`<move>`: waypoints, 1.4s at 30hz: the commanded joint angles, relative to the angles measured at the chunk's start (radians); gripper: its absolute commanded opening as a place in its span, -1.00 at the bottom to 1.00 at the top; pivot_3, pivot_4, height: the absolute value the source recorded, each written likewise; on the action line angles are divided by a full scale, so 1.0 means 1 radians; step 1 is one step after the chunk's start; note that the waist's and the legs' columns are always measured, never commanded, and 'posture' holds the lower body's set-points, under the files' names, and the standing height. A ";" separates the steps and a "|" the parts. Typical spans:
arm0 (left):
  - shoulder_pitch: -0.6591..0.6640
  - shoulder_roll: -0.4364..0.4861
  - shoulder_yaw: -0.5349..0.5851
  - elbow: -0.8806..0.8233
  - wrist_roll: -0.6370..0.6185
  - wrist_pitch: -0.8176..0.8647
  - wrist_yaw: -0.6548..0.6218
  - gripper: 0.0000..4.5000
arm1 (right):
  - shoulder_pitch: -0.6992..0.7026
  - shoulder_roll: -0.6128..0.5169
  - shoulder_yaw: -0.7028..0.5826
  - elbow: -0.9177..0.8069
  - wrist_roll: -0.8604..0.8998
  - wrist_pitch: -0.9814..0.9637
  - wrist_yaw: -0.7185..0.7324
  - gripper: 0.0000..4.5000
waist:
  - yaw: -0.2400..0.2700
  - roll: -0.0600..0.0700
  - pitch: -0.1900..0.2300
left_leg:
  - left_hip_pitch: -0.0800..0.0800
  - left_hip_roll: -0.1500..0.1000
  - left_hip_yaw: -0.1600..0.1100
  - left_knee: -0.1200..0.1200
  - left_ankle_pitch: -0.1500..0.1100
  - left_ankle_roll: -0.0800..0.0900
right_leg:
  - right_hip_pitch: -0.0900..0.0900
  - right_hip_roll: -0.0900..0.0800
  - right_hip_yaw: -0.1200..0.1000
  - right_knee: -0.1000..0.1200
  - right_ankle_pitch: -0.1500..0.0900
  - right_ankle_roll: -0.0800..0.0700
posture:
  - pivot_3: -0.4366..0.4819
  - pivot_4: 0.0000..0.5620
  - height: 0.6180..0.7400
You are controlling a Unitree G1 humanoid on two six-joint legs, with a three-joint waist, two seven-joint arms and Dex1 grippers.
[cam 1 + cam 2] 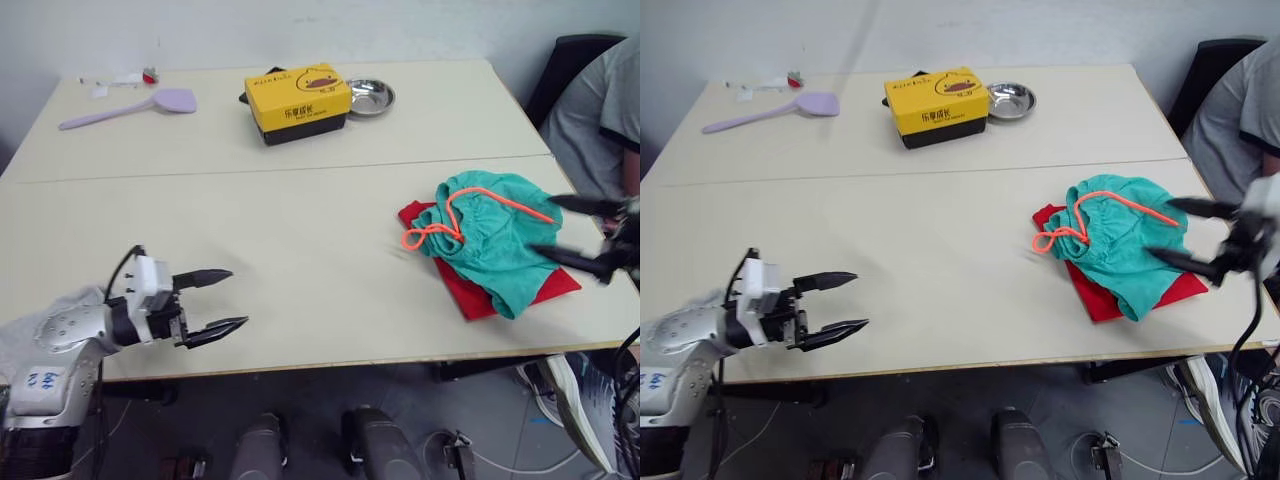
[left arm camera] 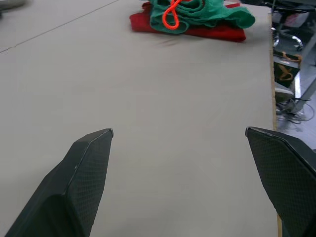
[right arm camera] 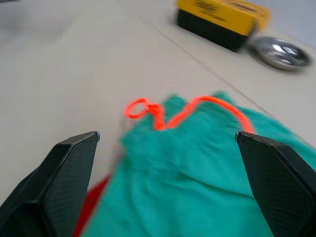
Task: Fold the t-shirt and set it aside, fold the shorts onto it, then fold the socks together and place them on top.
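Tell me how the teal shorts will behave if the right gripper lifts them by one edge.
Probably floppy: the shorts lie rumpled in soft folds over the t-shirt, so they would sag and unfold. The drawstring lies loose and would likely dangle. They look light; the open right gripper should manage.

Soft matt cloth shorts on red t-shirt, smooth matt table, shiny metal dish.

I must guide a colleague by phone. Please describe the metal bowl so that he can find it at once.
Start at the long beige table and go to its far edge. There a yellow box stands, and the metal bowl sits right beside it, on the robot's right. It is the only shiny, round, silver thing there.
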 commanded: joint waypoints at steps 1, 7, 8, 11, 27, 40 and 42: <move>0.073 0.017 0.088 -0.038 0.013 -0.045 0.017 1.00 | 0.079 0.096 0.022 -0.193 0.032 -0.090 -0.040 1.00 | -0.001 0.000 0.000 | 0.002 0.000 0.000 0.000 0.000 0.000 | 0.002 0.000 0.000 -0.001 0.000 0.000 | -0.05 -0.47 1.00; 0.222 -0.021 0.189 -0.099 -0.003 -0.059 0.067 1.00 | 0.199 0.239 0.107 -0.177 -0.118 -0.386 -0.096 1.00 | 0.005 -0.002 -0.001 | 0.010 -0.001 -0.002 -0.001 -0.005 0.001 | 0.014 -0.002 -0.002 -0.008 0.000 0.000 | -0.05 -0.47 1.00; 0.241 -0.027 0.199 -0.106 -0.007 -0.059 0.073 1.00 | 0.203 0.246 0.110 -0.173 -0.143 -0.395 -0.131 1.00 | 0.004 -0.002 -0.001 | 0.010 -0.001 -0.002 -0.001 -0.005 0.002 | 0.014 -0.002 -0.002 -0.008 0.000 0.000 | -0.05 -0.47 1.00; 0.283 -0.035 0.216 -0.122 -0.012 -0.057 0.078 1.00 | 0.201 0.260 0.124 -0.174 -0.212 -0.409 -0.237 1.00 | 0.003 -0.002 -0.001 | 0.011 -0.001 -0.002 -0.001 -0.005 0.002 | 0.016 -0.002 -0.002 -0.008 0.000 0.000 | -0.05 -0.47 1.00; 0.215 -0.011 0.182 -0.128 -0.026 -0.017 0.068 1.00 | 0.251 0.196 0.138 -0.205 -0.148 -0.363 -0.286 1.00 | 0.028 0.008 0.004 | 0.017 -0.019 -0.052 -0.006 0.001 0.004 | 0.053 -0.020 -0.054 -0.029 -0.003 -0.002 | -0.05 -0.47 1.00; 0.512 -0.179 0.569 -0.073 -0.090 -0.053 0.197 1.00 | 0.334 0.198 0.166 -0.266 -0.122 -0.365 -0.299 1.00 | 0.027 0.008 0.005 | 0.021 -0.017 -0.045 -0.014 0.001 0.004 | 0.055 -0.022 -0.051 -0.033 -0.005 -0.006 | -0.05 -0.47 1.00; 0.567 -0.218 0.600 -0.040 -0.073 -0.076 0.205 1.00 | 0.329 0.205 0.179 -0.282 -0.110 -0.360 -0.299 1.00 | 0.024 0.009 0.005 | 0.016 -0.022 -0.058 -0.018 0.005 0.006 | 0.064 -0.027 -0.068 -0.044 -0.006 -0.008 | -0.05 -0.47 1.00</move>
